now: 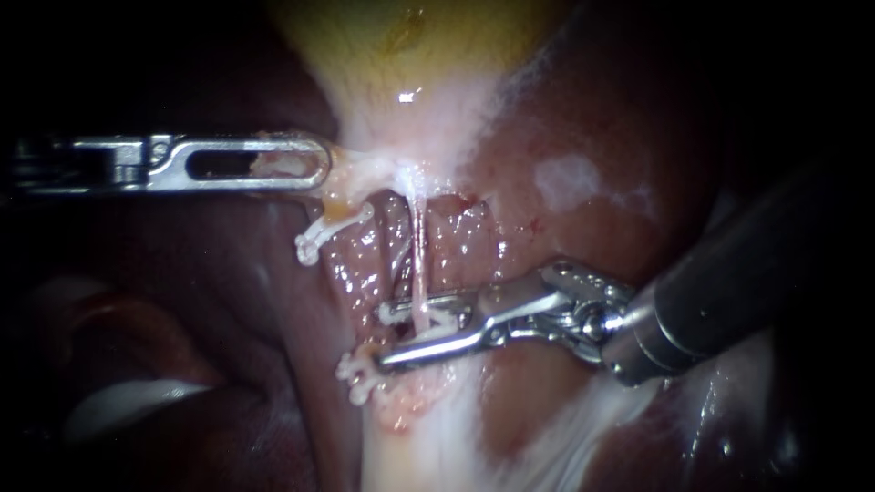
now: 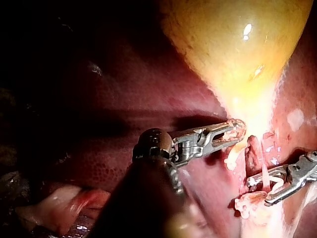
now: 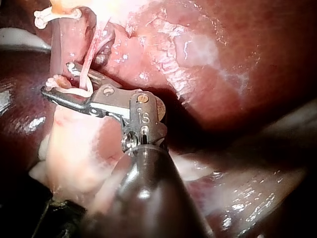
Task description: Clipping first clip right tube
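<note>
The yellow gallbladder (image 1: 410, 55) narrows to a pale neck. My left instrument (image 1: 305, 166) comes in from the left, its jaws shut on tissue at that neck (image 2: 233, 131). The right tube (image 1: 418, 246) is a thin pale strand running down from the neck. My right instrument (image 1: 386, 335) stands across it with its jaws open, one on each side of the strand, and a white clip (image 1: 439, 319) shows between them (image 3: 57, 78). The left tube (image 1: 355, 264) is already cut, with white clips on its upper and lower stumps (image 1: 358, 378).
Dark red liver (image 1: 592, 182) lies to the right of and behind the tubes, with a pale patch on it. White tissue (image 1: 428, 437) spreads below the tubes. Beyond the left instrument's shaft the field is dark.
</note>
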`<state>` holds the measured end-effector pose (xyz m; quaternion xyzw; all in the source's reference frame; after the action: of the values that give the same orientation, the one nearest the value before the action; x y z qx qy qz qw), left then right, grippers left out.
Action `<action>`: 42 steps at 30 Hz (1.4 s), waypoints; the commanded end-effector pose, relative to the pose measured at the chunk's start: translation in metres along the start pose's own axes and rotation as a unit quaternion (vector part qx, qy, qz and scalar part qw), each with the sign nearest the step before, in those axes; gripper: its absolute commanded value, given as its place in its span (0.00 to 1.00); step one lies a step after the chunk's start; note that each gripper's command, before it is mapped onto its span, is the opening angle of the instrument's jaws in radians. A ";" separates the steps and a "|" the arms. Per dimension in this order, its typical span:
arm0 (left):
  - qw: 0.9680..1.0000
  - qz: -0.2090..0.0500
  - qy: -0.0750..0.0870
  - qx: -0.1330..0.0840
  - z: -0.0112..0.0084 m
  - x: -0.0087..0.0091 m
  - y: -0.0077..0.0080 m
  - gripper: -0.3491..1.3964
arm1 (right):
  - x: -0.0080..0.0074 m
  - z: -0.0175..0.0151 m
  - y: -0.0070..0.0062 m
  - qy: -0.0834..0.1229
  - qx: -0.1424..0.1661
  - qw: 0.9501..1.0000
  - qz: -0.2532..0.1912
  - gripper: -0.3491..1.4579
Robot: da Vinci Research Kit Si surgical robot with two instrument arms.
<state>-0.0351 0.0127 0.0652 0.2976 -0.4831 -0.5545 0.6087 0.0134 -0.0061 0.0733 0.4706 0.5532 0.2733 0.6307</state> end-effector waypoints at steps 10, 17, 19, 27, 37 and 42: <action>1.000 0.000 0.001 0.000 0.0000 0.0000 0.0006 0.00 | 0.0003 0.0001 0.0000 0.010 0.005 1.000 0.005 0.39; 1.000 0.000 0.001 0.000 0.0000 -0.0001 0.0007 0.00 | 0.0004 0.0003 0.0001 0.011 0.005 1.000 0.017 0.35; 1.000 0.000 0.001 0.000 0.0000 0.0000 0.0007 0.00 | 0.0004 0.0003 0.0001 0.011 0.005 1.000 0.017 0.31; 1.000 0.000 0.000 -0.001 -0.0001 0.0000 0.0007 0.00 | 0.0002 -0.0001 0.0000 0.011 0.005 1.000 0.017 0.00; 1.000 0.000 0.000 -0.001 -0.0001 0.0000 0.0007 0.00 | 0.0000 -0.0006 -0.0002 0.008 -0.007 1.000 0.017 0.00; 1.000 0.000 0.000 -0.001 -0.0001 0.0000 0.0007 0.00 | 0.0000 -0.0006 -0.0002 0.008 -0.007 1.000 0.017 0.00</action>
<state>-0.0347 0.0129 0.0658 0.2971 -0.4830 -0.5546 0.6090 0.0128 -0.0060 0.0731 0.4736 0.5483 0.2915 0.6246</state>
